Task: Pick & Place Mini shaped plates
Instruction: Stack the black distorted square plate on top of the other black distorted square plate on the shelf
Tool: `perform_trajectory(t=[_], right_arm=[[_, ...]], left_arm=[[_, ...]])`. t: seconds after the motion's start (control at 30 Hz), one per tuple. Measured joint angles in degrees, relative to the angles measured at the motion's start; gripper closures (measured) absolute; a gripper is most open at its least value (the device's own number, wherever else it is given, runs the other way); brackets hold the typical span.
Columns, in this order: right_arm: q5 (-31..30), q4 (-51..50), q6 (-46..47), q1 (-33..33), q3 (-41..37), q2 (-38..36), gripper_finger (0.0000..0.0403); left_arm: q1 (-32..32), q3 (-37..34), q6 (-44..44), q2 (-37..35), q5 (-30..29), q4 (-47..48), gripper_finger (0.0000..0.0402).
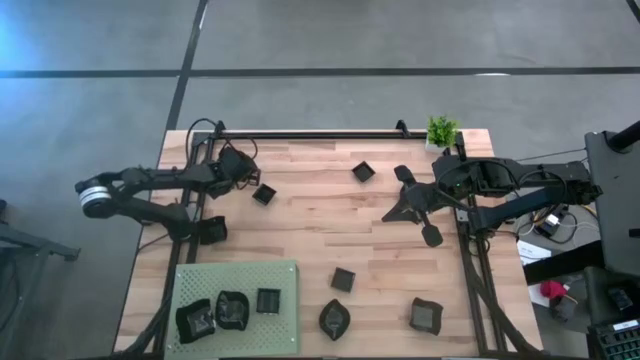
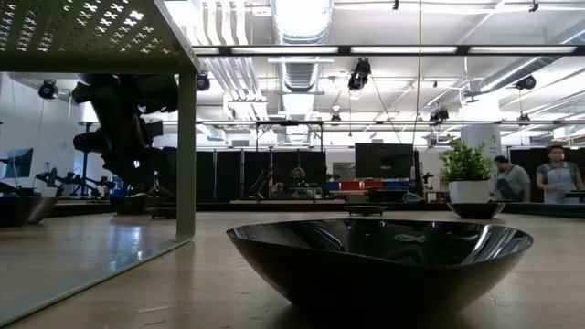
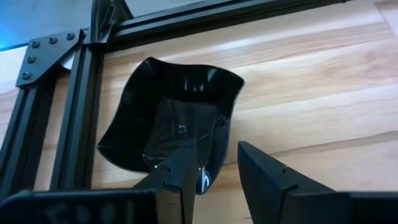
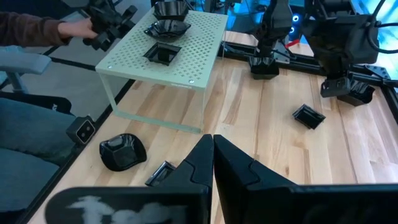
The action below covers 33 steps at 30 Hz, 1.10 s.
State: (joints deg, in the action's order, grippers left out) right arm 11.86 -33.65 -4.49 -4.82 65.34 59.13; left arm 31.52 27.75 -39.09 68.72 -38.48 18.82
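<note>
Mini shaped plates lie scattered on the wooden table: a square one (image 1: 363,172) at the back, one (image 1: 263,194) near the left arm, one (image 1: 343,280) mid-table, a leaf-like one (image 1: 335,318) and a square one (image 1: 424,315) at the front. Three more (image 1: 232,308) sit on the green perforated mat (image 1: 238,280). My left gripper (image 1: 240,165) is open at the back left corner. It straddles the rim of a wavy square plate (image 3: 168,106), one finger (image 3: 180,171) inside and the other outside. My right gripper (image 4: 211,142) is shut and empty over the table's middle right (image 1: 390,215).
The mat stands raised on legs at the front left (image 4: 165,46). A potted plant (image 1: 441,130) sits at the back right corner. Black frame rails (image 3: 81,124) run beside the left gripper's plate. A person's sleeve and hand (image 4: 43,28) show just beyond the mat. People (image 2: 558,174) stand far behind the table.
</note>
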Motion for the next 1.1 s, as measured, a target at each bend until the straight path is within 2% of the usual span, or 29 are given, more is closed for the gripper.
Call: perform_trajectory(t=[0.7,0.83,1.0,1.1], right_arm=[[0.0,0.0,-0.1,0.0,0.0,0.0,0.0394],[0.0,0.0,-0.2,0.0,0.0,0.0,0.0394],[0.0,0.0,-0.1,0.0,0.0,0.0,0.0394],[0.0,0.0,0.0,0.0,0.0,0.0,0.0394]], left_arm=[[1.9,0.0,1.7,9.9,-0.5,-4.8,0.0293],[2.0,0.0,2.1,10.1,-0.5,-4.8,0.0323],[2.0,0.0,4.3,10.1,-0.4,-4.7,0.0390],[2.0,0.0,4.9,10.1,0.0,-4.7,0.0397]])
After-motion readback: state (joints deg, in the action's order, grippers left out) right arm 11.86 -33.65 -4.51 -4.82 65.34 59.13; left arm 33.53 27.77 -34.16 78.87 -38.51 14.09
